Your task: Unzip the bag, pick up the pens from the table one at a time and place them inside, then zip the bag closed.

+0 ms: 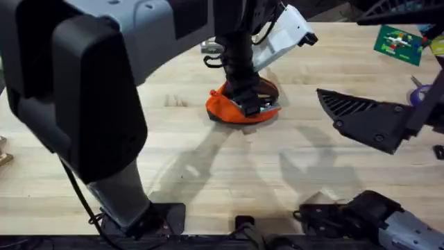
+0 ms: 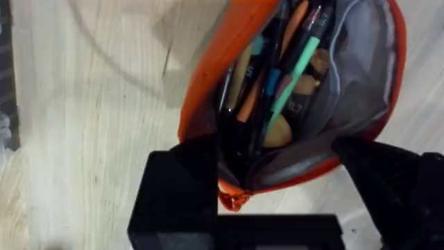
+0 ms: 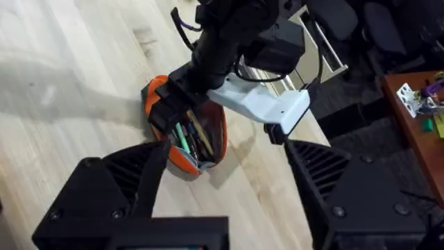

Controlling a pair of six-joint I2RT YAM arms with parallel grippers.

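Left tool [image 2: 277,201] straddles open bag [image 1: 229,107] (pens [image 2: 291,76] lengthwise inside).

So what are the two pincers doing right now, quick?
Left pincer: open, fingers straddling the end of the unzipped orange pencil pouch, holding nothing.
Right pincer: open and empty, hovering away from the pouch.

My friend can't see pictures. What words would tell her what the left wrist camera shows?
An open orange bag lies on a pale wooden table, unzipped, with pens and pencils of many colours packed inside. The left end effector sits right at the bag's near end, one black finger on each side of it.
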